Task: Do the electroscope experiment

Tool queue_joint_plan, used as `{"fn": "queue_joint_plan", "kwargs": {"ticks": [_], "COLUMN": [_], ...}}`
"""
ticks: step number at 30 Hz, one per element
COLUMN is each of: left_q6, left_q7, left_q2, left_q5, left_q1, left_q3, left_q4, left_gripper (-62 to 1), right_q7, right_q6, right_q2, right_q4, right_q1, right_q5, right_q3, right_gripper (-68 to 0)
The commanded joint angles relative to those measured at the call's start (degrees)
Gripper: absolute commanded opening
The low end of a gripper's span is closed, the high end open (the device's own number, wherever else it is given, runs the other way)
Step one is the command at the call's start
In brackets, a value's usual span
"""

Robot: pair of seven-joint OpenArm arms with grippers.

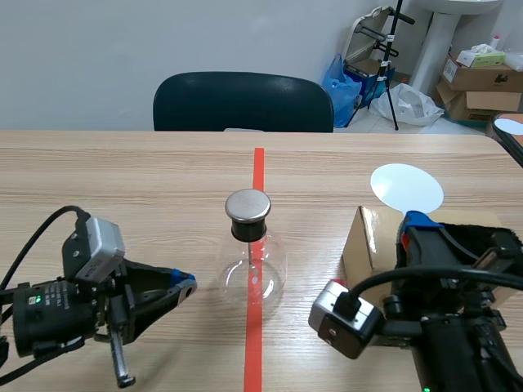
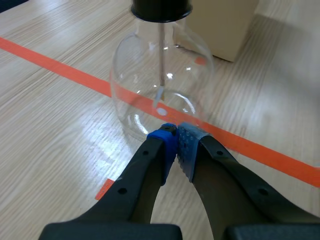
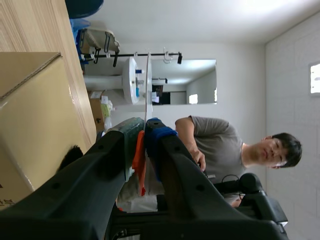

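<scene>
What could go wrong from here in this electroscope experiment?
1. The left gripper is shut and close to the glass flask. A small forward push might slide or tip the flask.
2. The right gripper holds the white disc only by its thin orange handle. The disc might twist or slip on the way to the metal cap.
3. The cardboard box lies right beside the right arm and could be bumped.

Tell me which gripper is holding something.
The right gripper: it is shut on the orange handle of the white disc. The left gripper is shut on nothing, its tips by the glass flask.
</scene>
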Motion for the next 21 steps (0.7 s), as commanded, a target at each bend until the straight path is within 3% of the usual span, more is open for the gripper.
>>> {"fn": "queue_joint_plan", "kwargs": {"ticks": [1, 8, 15, 21], "left_q6": [-0.17, -1.27, -1.27, -1.27], "left_q7": [-2.03, -4.26, -4.22, -4.20], "left_q2": [-1.90, -5.09, -5.73, -5.70], "left_q5": [-0.79, -0.79, -0.76, -0.79], "left_q1": [3.39, 17.88, 32.92, 41.35], "left_q3": [-1.64, -11.89, -23.89, -30.47], "left_q4": [4.26, 20.26, 36.87, 44.19], "left_gripper": [-57.0, -57.0, -56.9, -56.8], "right_q7": [1.14, 6.91, 10.32, 12.87], "right_q6": [-3.28, -3.28, -3.28, -3.28], "right_q2": [0.07, 0.07, -0.76, -1.03], "right_q4": [0.70, 0.07, -5.18, -7.69], "right_q1": [-0.44, -1.88, -2.01, -1.99], "right_q5": [-0.04, 2.54, 3.19, 3.17], "right_q3": [1.31, 5.01, 8.11, 8.98], "right_gripper": [-66.5, -66.5, -66.5, -66.5]}}
